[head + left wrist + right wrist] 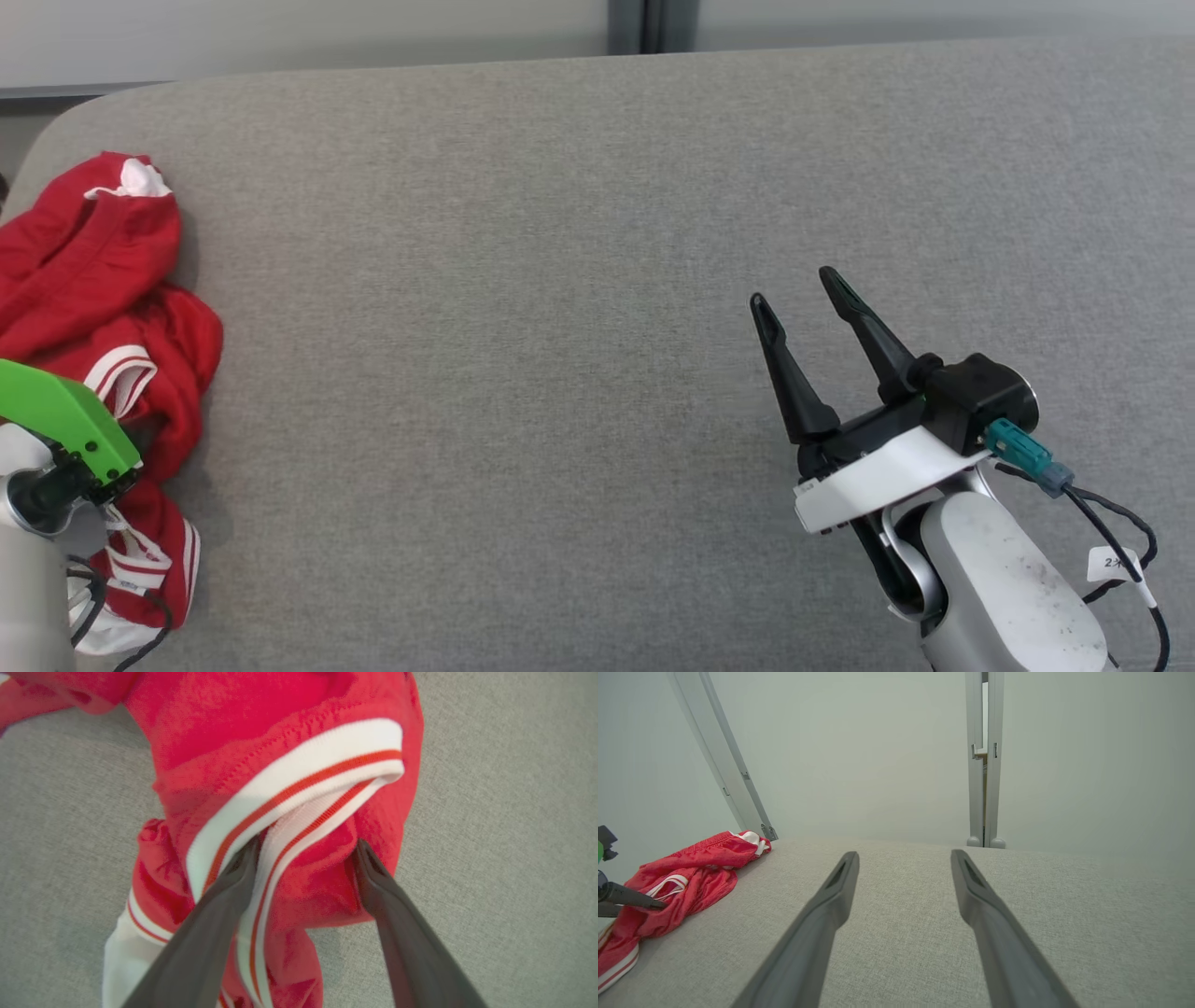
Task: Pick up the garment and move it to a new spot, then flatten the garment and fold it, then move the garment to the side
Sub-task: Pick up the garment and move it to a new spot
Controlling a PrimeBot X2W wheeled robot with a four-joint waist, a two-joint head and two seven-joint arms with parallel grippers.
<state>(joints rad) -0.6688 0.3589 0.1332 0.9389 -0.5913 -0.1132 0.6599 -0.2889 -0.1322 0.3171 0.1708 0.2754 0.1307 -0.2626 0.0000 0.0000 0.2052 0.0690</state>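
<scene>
Head view: the red garment (pixel 93 280) lies heaped front-to-back at the left end of the grey cushion (pixel 560 327), with my right gripper (pixel 794 287) spread wide and empty toward the right end. Left wrist: my left gripper (pixel 307 851) stands open astride the striped hem (pixel 299 765), tips touching cloth, so I'd pick with this arm. Right wrist: bare cushion under the open jaws, garment far to their left.

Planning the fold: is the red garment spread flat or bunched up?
Bunched up. The red garment lies in a crumpled heap at the left edge of the grey surface, its striped hem doubled over itself.
</scene>
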